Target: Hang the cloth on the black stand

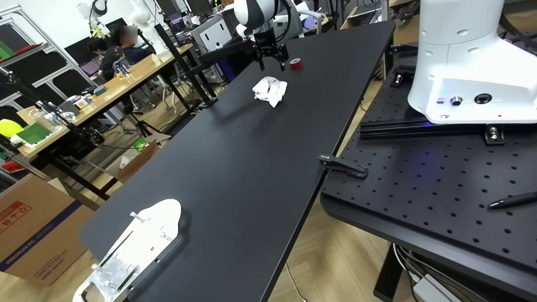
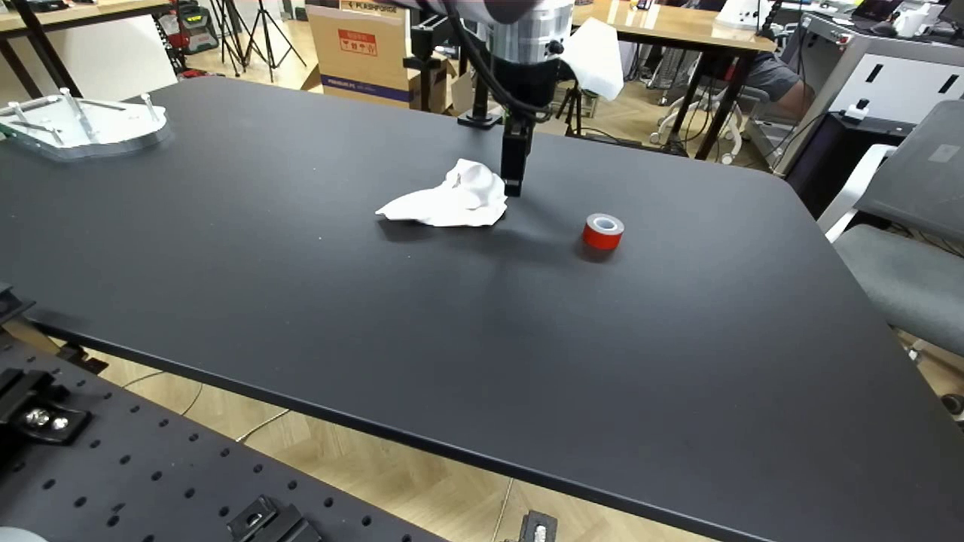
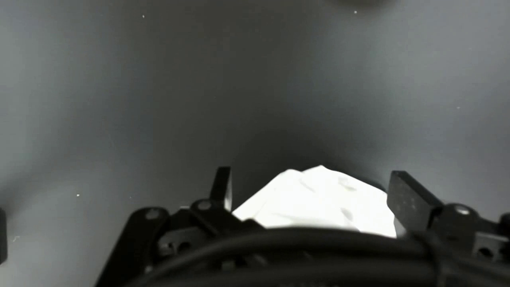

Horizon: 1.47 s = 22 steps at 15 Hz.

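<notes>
The white cloth lies crumpled on the black table, in both exterior views [image 1: 270, 90] [image 2: 456, 199]. In the wrist view the cloth [image 3: 318, 195] shows between the fingers, its lower part hidden by a cable. My gripper [image 1: 272, 65] is open, with its fingers wide apart, pointing down just above or beside the cloth. In an exterior view only one finger of the gripper [image 2: 514, 184] shows, at the cloth's edge. The black stand [image 1: 184, 63] rises at the table's long edge, with a bar reaching out behind the gripper. Its base [image 2: 480, 119] also shows, the rest partly hidden by the arm.
A red tape roll [image 1: 295, 63] [image 2: 602, 232] stands on the table near the cloth. A white board with pegs [image 1: 147, 235] [image 2: 83, 124] lies at one table end. A black clamp-like piece [image 1: 343, 165] sits at the table's edge. A grey chair [image 2: 904, 196] stands beside the table.
</notes>
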Each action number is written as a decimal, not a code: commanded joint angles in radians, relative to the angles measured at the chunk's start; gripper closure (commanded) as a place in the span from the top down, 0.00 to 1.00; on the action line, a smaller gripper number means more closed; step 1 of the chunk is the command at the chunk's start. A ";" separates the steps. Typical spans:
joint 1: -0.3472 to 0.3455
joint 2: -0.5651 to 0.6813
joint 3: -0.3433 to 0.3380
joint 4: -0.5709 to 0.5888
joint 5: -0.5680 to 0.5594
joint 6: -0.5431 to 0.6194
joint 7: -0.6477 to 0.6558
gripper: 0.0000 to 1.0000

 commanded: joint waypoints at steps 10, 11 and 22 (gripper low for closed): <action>0.074 -0.006 -0.016 -0.043 -0.064 -0.059 0.310 0.89; 0.063 -0.008 -0.003 -0.039 -0.057 -0.081 0.316 0.75; 0.118 -0.042 -0.077 -0.049 -0.095 -0.032 0.488 0.01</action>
